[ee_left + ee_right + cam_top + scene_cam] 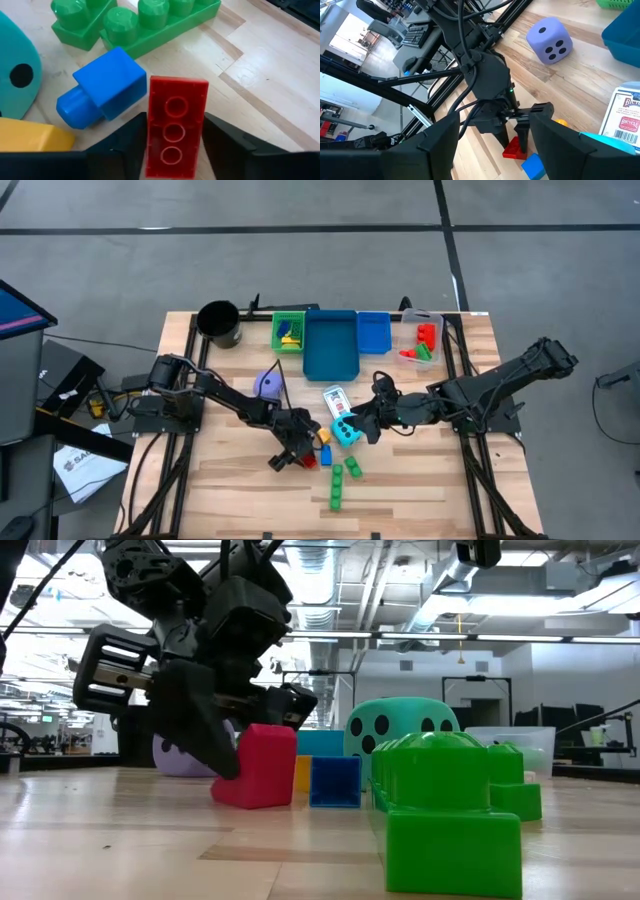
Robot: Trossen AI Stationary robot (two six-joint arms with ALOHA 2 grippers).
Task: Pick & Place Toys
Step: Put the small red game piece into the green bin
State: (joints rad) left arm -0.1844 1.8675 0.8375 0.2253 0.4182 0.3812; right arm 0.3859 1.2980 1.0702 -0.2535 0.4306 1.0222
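The red brick (174, 133) is seen between the two dark fingers (127, 142) of the left tool (293, 456), tipped on one long edge with its hollow underside showing in the left wrist view. A slip is judged the main risk: because the brick stands tilted on the bench (420, 480) rather than flat, it may be squeezed out sideways or rotated as the fingers close, and the blue brick (102, 89) lying just beside it may be knocked. A second risk is judged to come from the right arm working close by, so that the two arms may be brought into contact.

The left tool is seen partly closed, its fingers set on both long sides of the red brick and touching it or nearly so; a firm hold cannot be confirmed, and the brick is not lifted.

Just beyond the blue brick, a yellow brick (30, 139) is seen, and past it the cyan dotted die (347, 431). To the far side of the left tool, green bricks (343, 477) are lying on the bench.

The right tool (370, 420) is held near the cyan die, fingers apart and nothing between them. Farther off, a playing card box (335, 399) and a purple die (267, 384) are seen.
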